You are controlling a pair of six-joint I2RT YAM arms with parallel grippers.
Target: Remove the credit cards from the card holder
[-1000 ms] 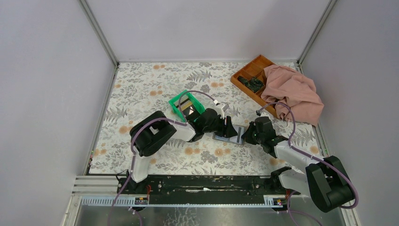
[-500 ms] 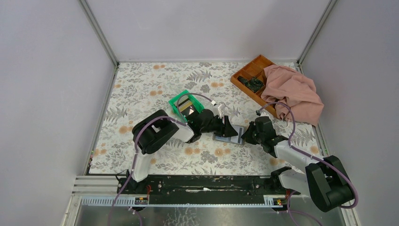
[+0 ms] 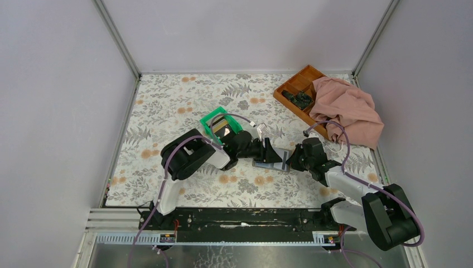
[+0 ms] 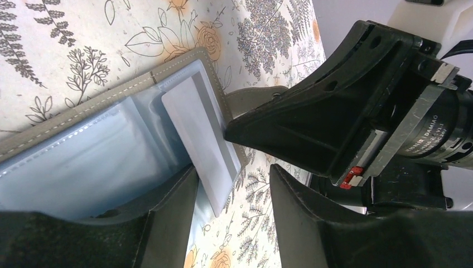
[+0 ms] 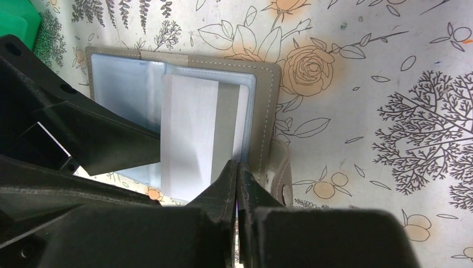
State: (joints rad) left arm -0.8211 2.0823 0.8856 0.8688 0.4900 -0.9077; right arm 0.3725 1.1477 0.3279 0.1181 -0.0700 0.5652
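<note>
The pale blue-grey card holder [image 3: 271, 162] lies open on the floral table between my two grippers. In the left wrist view its clear sleeves [image 4: 95, 162] show, and a whitish credit card [image 4: 203, 139] sticks out past its edge. My left gripper [image 4: 234, 209] is open, its fingers either side of the card's free end, not closed on it. In the right wrist view the card [image 5: 187, 134] has a grey stripe. My right gripper [image 5: 238, 173] is shut, its tips resting on the holder [image 5: 259, 100] by the card's edge.
A green bin [image 3: 221, 124] with flat things inside stands just behind the left gripper; its corner shows in the right wrist view [image 5: 17, 22]. An orange-brown compartment tray [image 3: 295, 89] and a pink cloth [image 3: 346, 109] lie at the back right.
My left gripper has turned a little, almost on the spot, at the card holder. The right arm and the holder have stayed put.
</note>
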